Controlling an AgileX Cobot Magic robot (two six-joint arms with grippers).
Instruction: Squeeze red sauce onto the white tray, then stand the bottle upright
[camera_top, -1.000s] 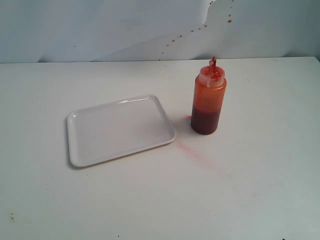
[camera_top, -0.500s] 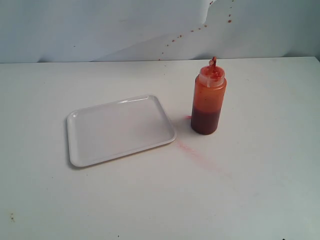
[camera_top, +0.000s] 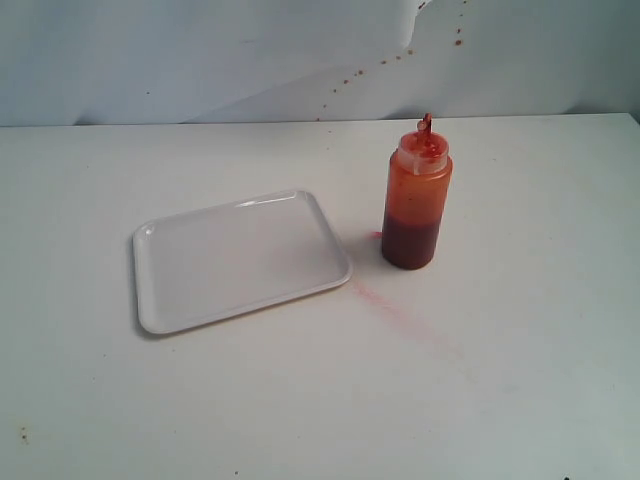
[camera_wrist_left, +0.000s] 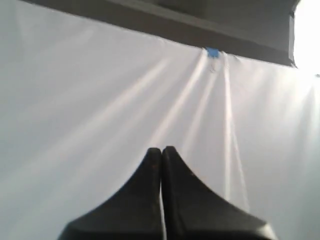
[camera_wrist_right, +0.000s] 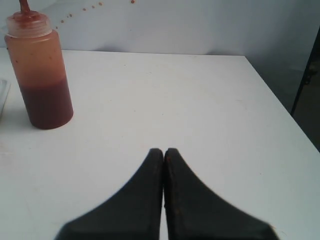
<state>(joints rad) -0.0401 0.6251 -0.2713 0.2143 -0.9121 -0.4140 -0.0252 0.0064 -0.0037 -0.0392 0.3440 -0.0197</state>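
Right gripper (camera_wrist_right: 163, 151) is fully closed and empty — the left gripper (camera_wrist_left: 161, 150) also. The bottle (camera_top: 416, 200) stands upright on the table (camera_top: 520, 330), just beside the white tray (camera_top: 240, 260) and ahead of the right gripper, long axis vertical — the right arm seems nearer.

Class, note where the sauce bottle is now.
In the exterior view the bottle stands upright right of centre, just right of the white tray, not touching it.

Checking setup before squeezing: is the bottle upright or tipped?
Upright: the bottle stands on its base on the table, nozzle up.
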